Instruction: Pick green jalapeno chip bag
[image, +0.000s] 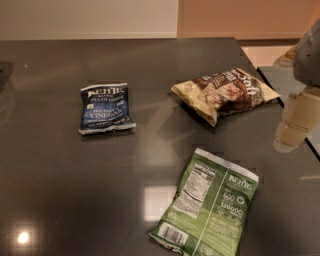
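Observation:
The green jalapeno chip bag (209, 207) lies flat on the dark table at the front right, back side up, with a white nutrition label, a barcode and a "Kettle" logo showing. My gripper (295, 125) hangs at the right edge of the view, above the table and up and to the right of the green bag, apart from it. Only part of it shows.
A blue sea salt vinegar chip bag (106, 108) lies at the middle left. A tan-and-brown snack bag (225, 93) lies at the back right, close to my gripper's left. The table's right edge (272, 90) runs diagonally beside the gripper. A wall stands behind the table.

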